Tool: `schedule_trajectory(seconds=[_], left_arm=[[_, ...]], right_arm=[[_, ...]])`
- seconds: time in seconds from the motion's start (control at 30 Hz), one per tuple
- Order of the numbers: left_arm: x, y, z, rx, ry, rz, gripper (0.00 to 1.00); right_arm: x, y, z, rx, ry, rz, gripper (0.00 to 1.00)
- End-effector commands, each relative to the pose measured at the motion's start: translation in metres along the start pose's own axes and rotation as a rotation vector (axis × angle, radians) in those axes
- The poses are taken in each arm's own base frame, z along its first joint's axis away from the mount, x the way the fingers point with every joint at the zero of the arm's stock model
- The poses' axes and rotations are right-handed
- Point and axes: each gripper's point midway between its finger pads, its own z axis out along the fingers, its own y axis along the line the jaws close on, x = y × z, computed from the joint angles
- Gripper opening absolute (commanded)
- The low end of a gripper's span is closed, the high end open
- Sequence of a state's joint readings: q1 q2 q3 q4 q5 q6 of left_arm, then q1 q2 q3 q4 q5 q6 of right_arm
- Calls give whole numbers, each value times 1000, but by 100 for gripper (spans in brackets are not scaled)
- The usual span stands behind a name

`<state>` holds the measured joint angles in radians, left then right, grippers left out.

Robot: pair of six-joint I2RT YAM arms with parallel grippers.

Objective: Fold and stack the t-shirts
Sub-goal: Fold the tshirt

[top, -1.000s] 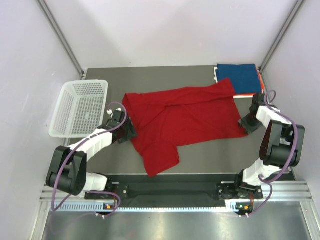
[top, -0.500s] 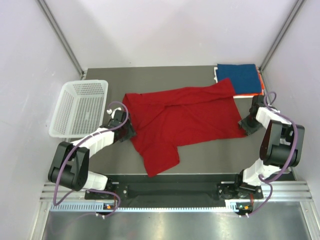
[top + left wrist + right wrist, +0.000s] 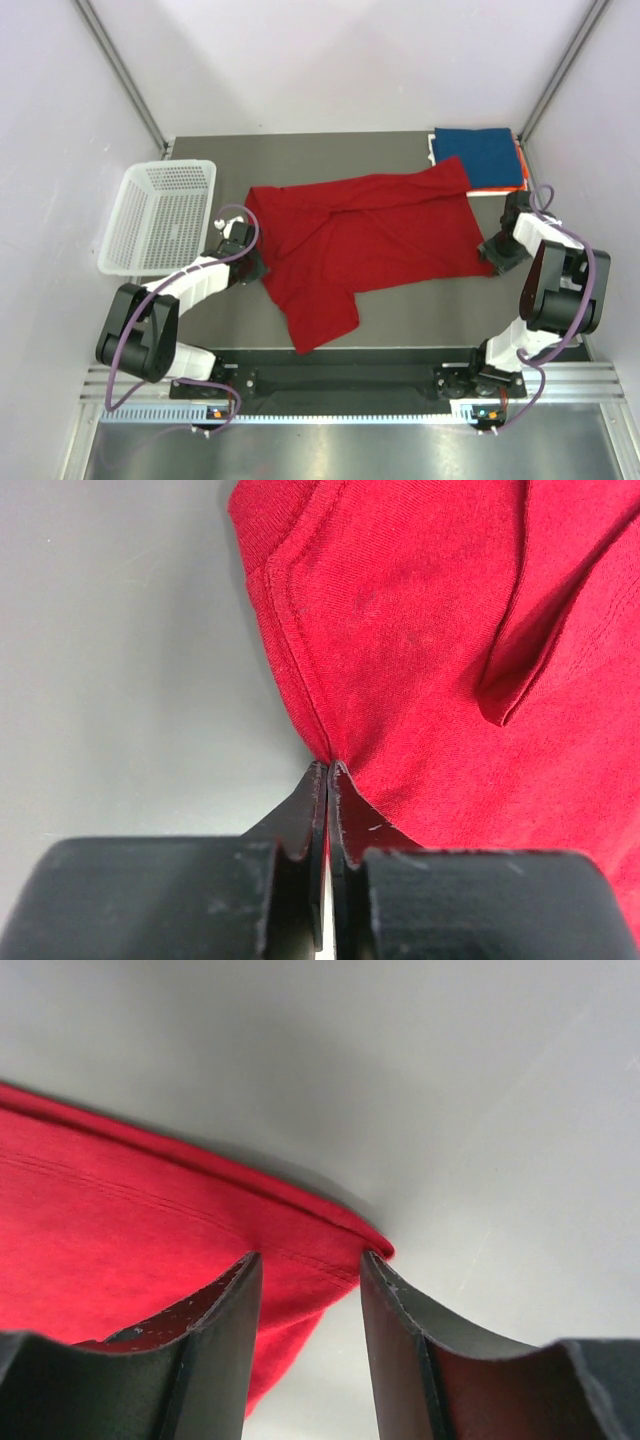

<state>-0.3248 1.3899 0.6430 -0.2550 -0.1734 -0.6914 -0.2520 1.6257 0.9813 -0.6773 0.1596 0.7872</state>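
Left jaws have snapped together since a second ago and now pinch the left hem of the red t-shirt [image 3: 370, 230]. Right jaws are spread, straddling its right corner. It lies open and rumpled mid table [image 3: 300, 160], not yet folded. Far right, a folded dark blue shirt [image 3: 480, 155] sits on an orange one [image 3: 495, 189], so the stack is started. White mesh basket [image 3: 165, 165] at left looks empty.
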Motion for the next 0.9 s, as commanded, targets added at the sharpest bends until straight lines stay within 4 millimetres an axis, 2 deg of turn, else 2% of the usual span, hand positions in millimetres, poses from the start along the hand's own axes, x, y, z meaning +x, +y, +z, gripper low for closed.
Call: schedule_trajectory(seconds=[0.0,0.17,0.23,0.27,0.3,0.37,0.57,0.77,0.87], left_arm=[[0,-1,-2,2,-10,16,0],[-5,2,-4,-20,-20,29,0],[-7,2,-5,-25,-24,35,0],[-9,4,-7,-39,-26,37,0],[-11,3,-8,-41,-27,38,0],[-14,6,-11,-66,-28,41,0],[-11,7,-19,-57,-11,55,0],[-13,16,-28,-90,-20,92,0],[-15,17,-32,-85,-30,94,0]], right_arm=[[-3,-3,2,-2,-8,34,45],[-7,-11,7,42,-38,38,43],[-13,-13,6,55,-60,35,36],[-14,-15,5,56,-64,29,31],[-16,-15,4,55,-72,24,15],[-19,-17,-1,57,-88,7,0],[-16,-33,-9,100,-102,-18,0],[-15,-42,-24,81,-152,3,0],[-15,-30,-29,-12,-159,-9,0]])
